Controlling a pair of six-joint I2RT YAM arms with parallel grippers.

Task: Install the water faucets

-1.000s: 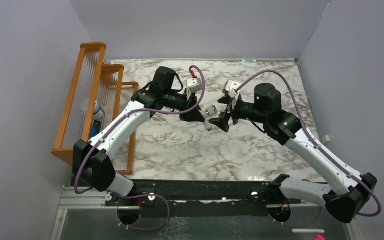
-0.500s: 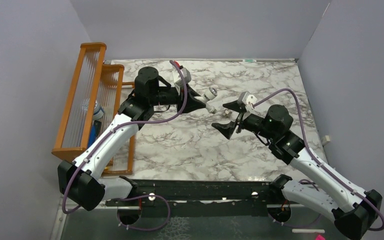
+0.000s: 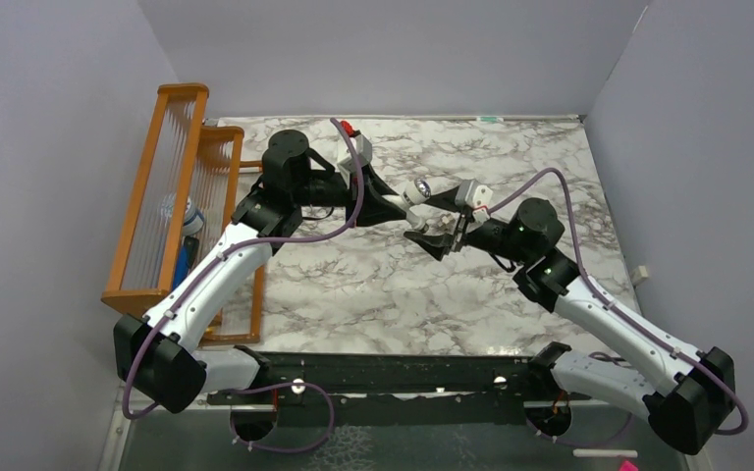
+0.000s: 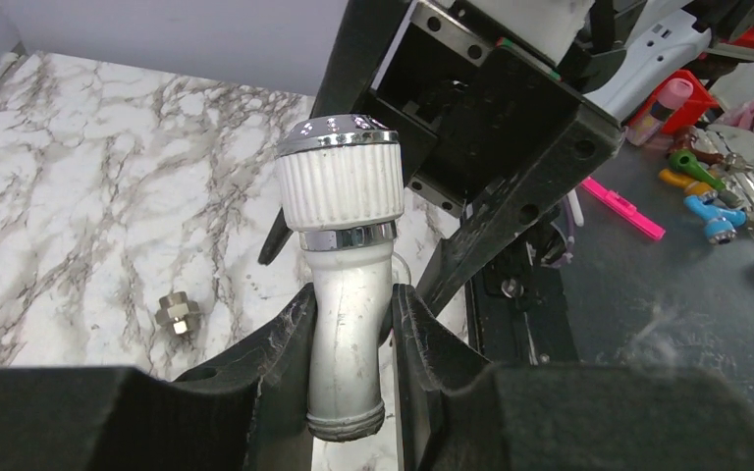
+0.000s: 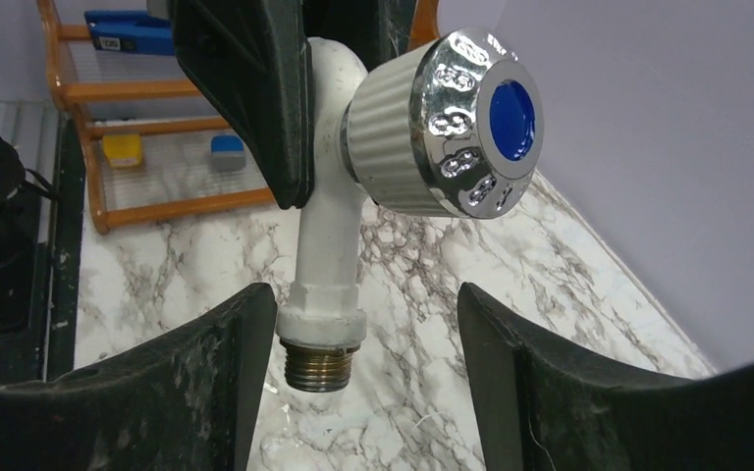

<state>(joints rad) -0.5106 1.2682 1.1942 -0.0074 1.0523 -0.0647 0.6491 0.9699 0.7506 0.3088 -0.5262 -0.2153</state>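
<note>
White tap (image 4: 342, 339) pinched in left fingers (image 4: 273, 365); right fingers (image 5: 182, 392) open wide around it.

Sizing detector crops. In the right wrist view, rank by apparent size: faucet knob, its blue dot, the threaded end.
1. faucet knob: clearly largest.
2. blue dot and threaded end: these look about alike in area, the dot taller and the thread wider, so I won't rank them.

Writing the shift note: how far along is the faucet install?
Done: the white tap is off the marble table, clamped in the left gripper. In hand: the open right gripper straddles its threaded end. Left: the nut lies loose on the table; the thread is bare.
</note>
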